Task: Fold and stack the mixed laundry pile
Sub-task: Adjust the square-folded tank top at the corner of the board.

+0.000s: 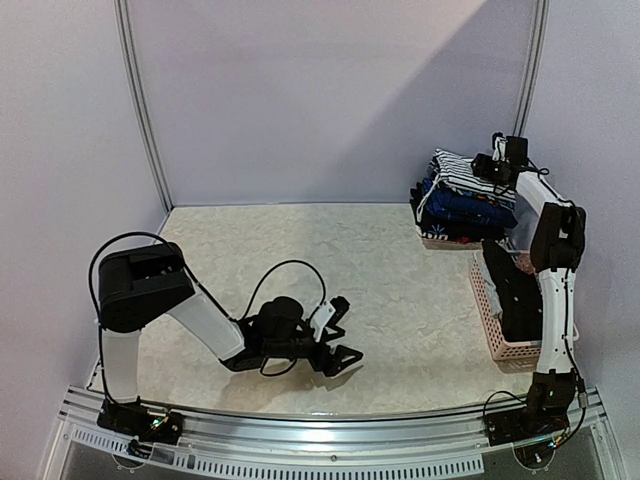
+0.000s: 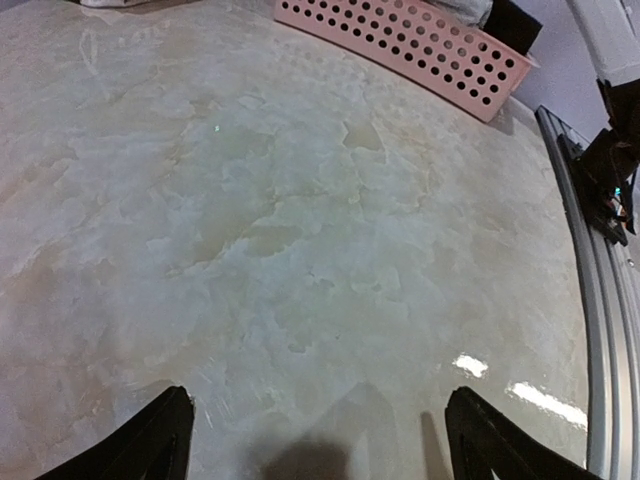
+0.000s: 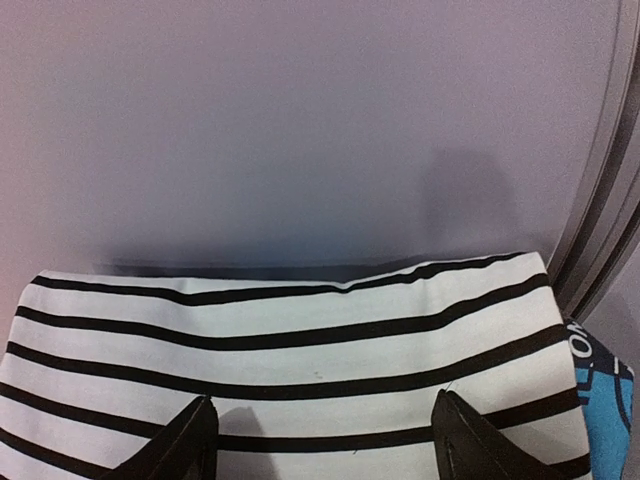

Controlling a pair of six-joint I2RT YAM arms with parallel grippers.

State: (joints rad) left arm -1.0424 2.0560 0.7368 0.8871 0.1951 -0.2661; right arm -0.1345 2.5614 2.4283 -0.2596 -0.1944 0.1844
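At the table's back right stands a stack of folded garments point(image 1: 462, 205). A black-and-white striped garment point(image 1: 452, 166) point(image 3: 300, 340) lies flat on top, with dark blue pieces under it. My right gripper point(image 1: 487, 166) point(image 3: 325, 445) hovers right over the striped top with its jaws wide apart; the cloth is flat beneath them, not pinched. A blue printed edge point(image 3: 603, 400) shows at the stack's right side. A black garment point(image 1: 513, 295) lies in the pink basket point(image 1: 493, 340). My left gripper point(image 1: 338, 348) point(image 2: 322, 445) is open and holds nothing, low over bare table.
The pink lattice basket point(image 2: 420, 45) stands along the right edge, beside the right arm point(image 1: 553, 300). The back wall point(image 3: 300, 130) rises close behind the stack. A metal rail point(image 2: 600, 300) runs along the near table edge, and the marbled tabletop point(image 1: 300, 250) stretches between the arms.
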